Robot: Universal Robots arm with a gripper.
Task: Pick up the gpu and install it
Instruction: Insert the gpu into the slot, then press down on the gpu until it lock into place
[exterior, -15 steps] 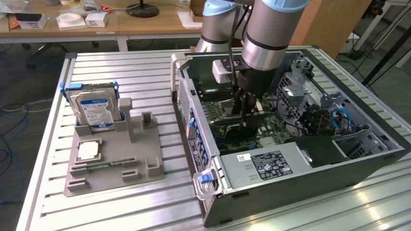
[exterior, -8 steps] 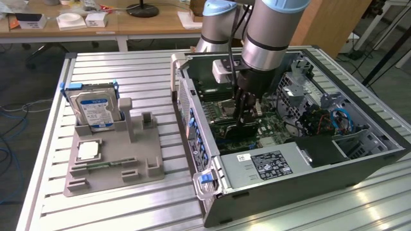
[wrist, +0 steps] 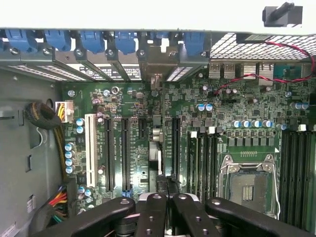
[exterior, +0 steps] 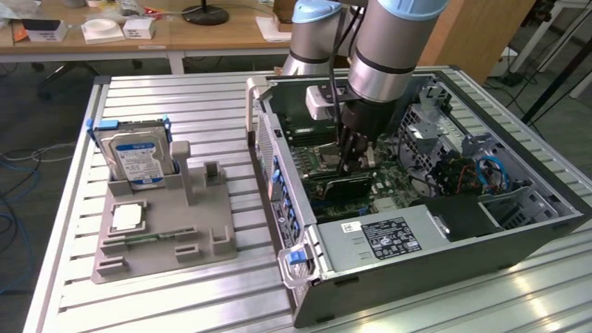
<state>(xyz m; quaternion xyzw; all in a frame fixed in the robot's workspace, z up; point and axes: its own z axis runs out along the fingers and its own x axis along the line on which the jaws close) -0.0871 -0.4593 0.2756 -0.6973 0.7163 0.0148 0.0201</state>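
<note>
The gpu (exterior: 347,186) stands on its edge inside the open computer case (exterior: 444,274), down on the green board, right under the gripper (exterior: 351,165).

The exterior view shows the card's dark flat side. In the wrist view, the gripper's (wrist: 168,202) 2 black fingers (wrist: 153,207) are pulled close together with just a thin gap. I cannot tell if they pinch the card. That view also shows 1 white slot (wrist: 90,148), 1 empty chip socket (wrist: 247,185) and a row of blue clips (wrist: 93,40).

On the exterior view's left, 1 grey holder (exterior: 157,260) sits on the metal table (exterior: 185,302). It keeps 1 hard drive (exterior: 137,156) and 1 square chip (exterior: 127,216).

The arm (exterior: 393,48) hides part of the board.
</note>
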